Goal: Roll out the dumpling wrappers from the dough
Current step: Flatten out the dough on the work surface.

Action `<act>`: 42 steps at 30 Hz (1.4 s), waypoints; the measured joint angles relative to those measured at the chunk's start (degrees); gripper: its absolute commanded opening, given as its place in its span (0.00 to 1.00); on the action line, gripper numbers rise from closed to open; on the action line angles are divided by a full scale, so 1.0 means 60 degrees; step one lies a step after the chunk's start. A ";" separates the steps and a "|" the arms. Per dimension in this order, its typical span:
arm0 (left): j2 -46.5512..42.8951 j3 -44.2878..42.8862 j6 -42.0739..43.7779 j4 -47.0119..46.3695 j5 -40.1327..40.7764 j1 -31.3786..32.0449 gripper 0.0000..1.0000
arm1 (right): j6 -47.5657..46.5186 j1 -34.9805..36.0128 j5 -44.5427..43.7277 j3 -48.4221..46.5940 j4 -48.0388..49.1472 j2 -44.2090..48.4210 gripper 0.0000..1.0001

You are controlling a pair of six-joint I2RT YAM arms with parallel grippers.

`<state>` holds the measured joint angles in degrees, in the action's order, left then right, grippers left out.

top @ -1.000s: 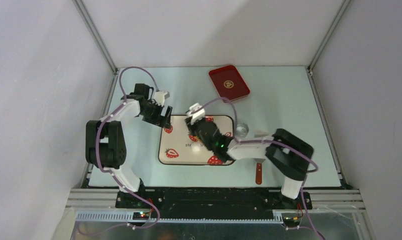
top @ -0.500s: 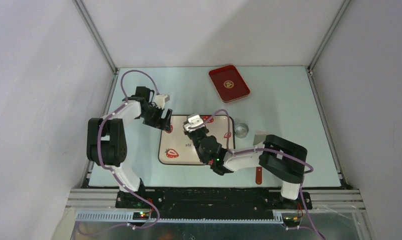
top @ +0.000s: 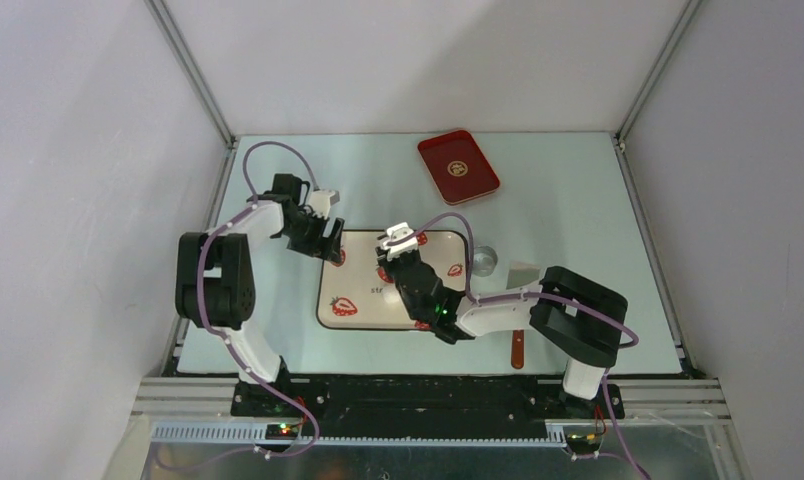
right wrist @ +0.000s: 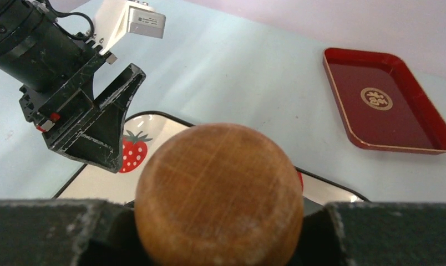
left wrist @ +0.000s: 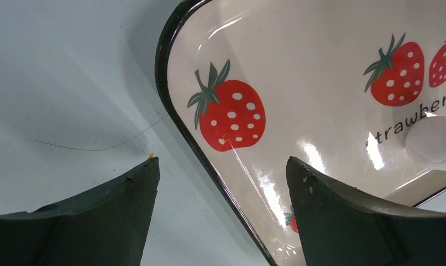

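Left gripper (top: 326, 240): hangs low over the far left corner of the strawberry tray (top: 370, 312). Fingers apart, nothing between them. In the left wrist view one finger is over the bare table (top: 568, 210) and the other over the tray, with the black rim running between.

Dough (left wrist: 435, 145): one soft white lump lying on the tray, beside the middle of the printed word "strawberry". In the top view it shows just left of the right arm. No flat wrappers can be made out.

Right gripper (top: 402, 260): over the middle of the tray, clamped on a rolling pin (right wrist: 219, 191). The pin's round wooden end fills the gap between the fingers in the right wrist view. Cannot tell whether the pin touches the dough.

Small silvery cup (top: 484, 260): on the table just beside the tray's right edge.

Red tray (top: 459, 166): far side of the table, well apart from the strawberry tray.

Tool with a reddish-brown handle (top: 518, 348): on the table at the near edge, partly under the right arm.
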<state>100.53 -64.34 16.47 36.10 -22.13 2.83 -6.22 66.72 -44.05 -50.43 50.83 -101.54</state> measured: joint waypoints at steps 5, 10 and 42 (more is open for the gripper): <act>0.0168 0.0000 -0.0004 -0.0018 0.0095 0.0000 0.82 | 0.0444 0.0025 0.0146 0.0000 -0.0415 0.0000 0.00; 0.0211 0.0000 -0.0084 -0.0055 0.0138 0.0011 0.77 | 0.0688 0.0142 0.0160 -0.0004 -0.0474 -0.0058 0.00; 0.0321 -0.0273 -0.0565 -0.0211 0.0725 0.0474 0.00 | -0.0627 0.1013 -0.0073 -0.0080 0.1264 -0.0940 0.00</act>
<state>102.45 -65.98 13.08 34.83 -17.78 5.67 -9.98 72.79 -44.49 -50.92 58.41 -107.18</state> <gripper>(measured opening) 0.010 0.359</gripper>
